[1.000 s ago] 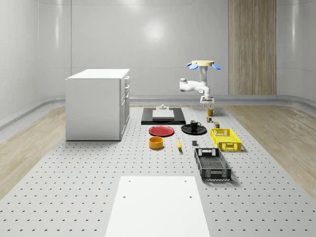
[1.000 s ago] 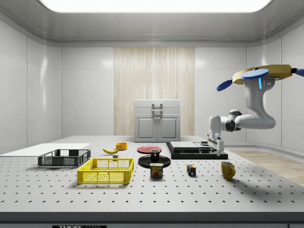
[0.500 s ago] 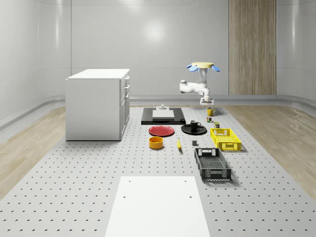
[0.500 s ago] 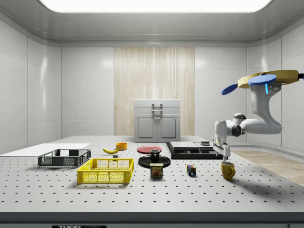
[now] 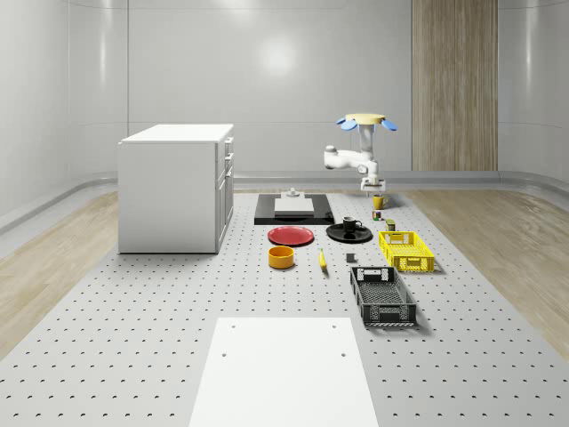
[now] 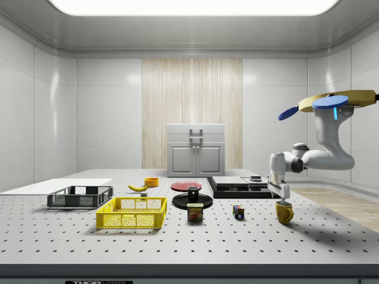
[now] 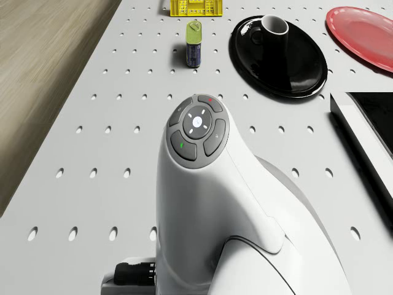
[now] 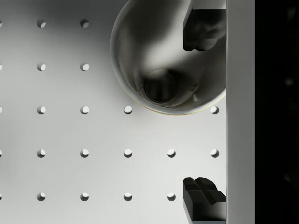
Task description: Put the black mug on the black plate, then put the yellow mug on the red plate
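With the black mug [image 6: 193, 192] already on the black plate [image 6: 177, 202], the drone [image 6: 337, 103] hovers at the surface's [image 6: 177, 236] far right, fingers [image 8: 202, 201] apart over the yellow mug [image 6: 284, 212], one inside its rim, needing to descend and close.

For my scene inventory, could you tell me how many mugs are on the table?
2: the black mug stands on the black plate; the yellow mug stands on the table, under the pincer.
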Controlling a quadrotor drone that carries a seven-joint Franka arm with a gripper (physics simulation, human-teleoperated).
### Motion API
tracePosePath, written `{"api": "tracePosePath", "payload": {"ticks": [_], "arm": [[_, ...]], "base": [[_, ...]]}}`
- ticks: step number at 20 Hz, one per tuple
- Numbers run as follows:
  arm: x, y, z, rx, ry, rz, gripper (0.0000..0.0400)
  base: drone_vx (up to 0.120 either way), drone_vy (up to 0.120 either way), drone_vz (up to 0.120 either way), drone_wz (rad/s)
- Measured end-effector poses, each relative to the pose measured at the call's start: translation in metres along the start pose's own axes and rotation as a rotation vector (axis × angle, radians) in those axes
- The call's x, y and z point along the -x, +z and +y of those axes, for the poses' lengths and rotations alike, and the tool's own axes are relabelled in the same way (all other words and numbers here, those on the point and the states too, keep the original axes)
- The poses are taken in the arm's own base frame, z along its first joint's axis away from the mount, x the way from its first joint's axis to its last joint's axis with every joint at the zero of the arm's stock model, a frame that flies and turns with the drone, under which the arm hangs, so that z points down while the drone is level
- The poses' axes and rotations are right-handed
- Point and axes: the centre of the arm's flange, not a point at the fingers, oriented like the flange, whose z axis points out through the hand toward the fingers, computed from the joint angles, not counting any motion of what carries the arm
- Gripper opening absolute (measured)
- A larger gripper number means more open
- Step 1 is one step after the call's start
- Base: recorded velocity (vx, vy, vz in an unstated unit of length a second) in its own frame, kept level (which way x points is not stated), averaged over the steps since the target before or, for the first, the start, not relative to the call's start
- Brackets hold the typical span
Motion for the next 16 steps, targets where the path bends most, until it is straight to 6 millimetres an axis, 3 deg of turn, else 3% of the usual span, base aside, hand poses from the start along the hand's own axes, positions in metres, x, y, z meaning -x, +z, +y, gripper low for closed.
{"api": "tracePosePath", "payload": {"ticks": [16], "arm": [[0.003,0.028,-0.003,0.000,0.000,0.000,0.0400]], "base": [[0.000,0.000,0.000,0.000]]}}
